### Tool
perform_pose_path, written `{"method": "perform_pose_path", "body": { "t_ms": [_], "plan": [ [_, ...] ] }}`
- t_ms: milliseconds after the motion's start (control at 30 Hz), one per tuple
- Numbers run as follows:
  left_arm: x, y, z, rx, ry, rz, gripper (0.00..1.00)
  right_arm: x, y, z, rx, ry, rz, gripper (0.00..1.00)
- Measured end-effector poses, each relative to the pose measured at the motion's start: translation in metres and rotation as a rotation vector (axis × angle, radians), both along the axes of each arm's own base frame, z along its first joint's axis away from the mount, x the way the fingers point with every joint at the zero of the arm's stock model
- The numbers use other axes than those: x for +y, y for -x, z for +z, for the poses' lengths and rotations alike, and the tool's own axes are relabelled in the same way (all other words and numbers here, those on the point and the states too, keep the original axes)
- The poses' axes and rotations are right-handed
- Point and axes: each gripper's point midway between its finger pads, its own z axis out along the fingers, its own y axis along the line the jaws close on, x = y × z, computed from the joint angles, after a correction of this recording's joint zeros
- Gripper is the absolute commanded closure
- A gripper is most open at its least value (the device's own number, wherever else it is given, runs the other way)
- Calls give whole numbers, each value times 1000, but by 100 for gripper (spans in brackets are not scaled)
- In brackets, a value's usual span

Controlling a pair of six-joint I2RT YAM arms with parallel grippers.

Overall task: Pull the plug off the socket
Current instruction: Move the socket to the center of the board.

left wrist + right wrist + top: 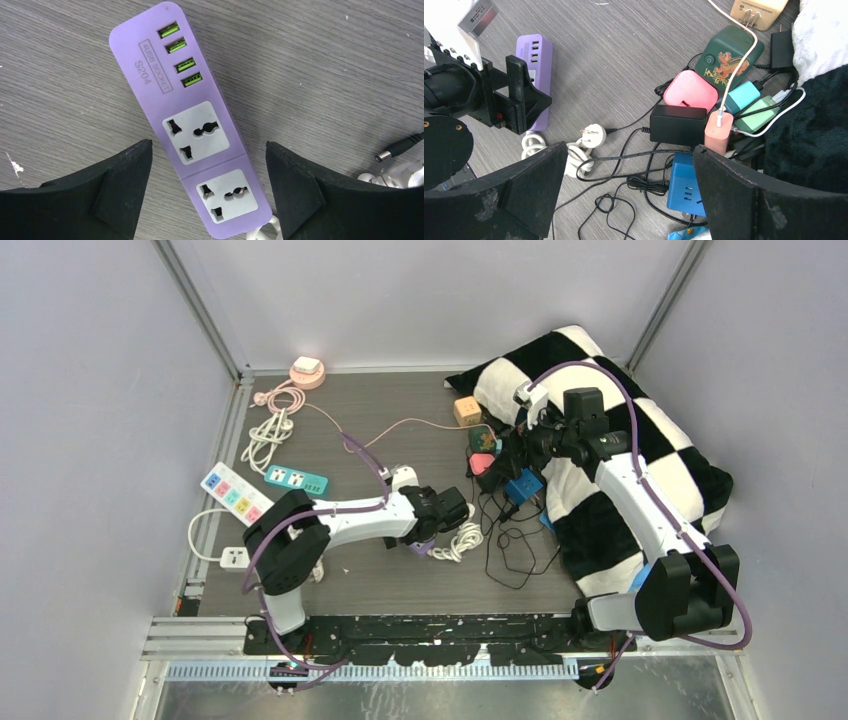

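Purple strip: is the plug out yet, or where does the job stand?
No plug is in it, but work goes on: both sockets on the purple strip are empty, and a white plug lies loose near it. In hand: nothing; the left gripper straddles the strip, open, and the right gripper hangs open. Left: closing the left gripper on the strip.

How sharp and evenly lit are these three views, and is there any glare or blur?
Top external: even, diffuse light with only soft shadows and no glare, though small items are tiny. Left wrist: the purple power strip is crisp, with readable lettering. Right wrist: the pink adapter and the cables around it are sharp, but the white pillow patch looks washed out.
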Motion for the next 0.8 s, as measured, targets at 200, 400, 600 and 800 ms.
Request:
{"method": "perform_pose_path", "body": {
  "t_ms": [200,400,600,800],
  "plan": [
    [1,1,-6,12,-10,16,23,0,0,0,0,0,0,0],
    [1,2,-9,19,-15,21,35,0,-1,-4,11,2,0,1],
    [-1,1,-9,12,-3,34,71,0,0,-5,19,4,1,0],
    [0,0,-8,7,-7,34,93,0,1,-6,22,5,1,0]
  ]
}}
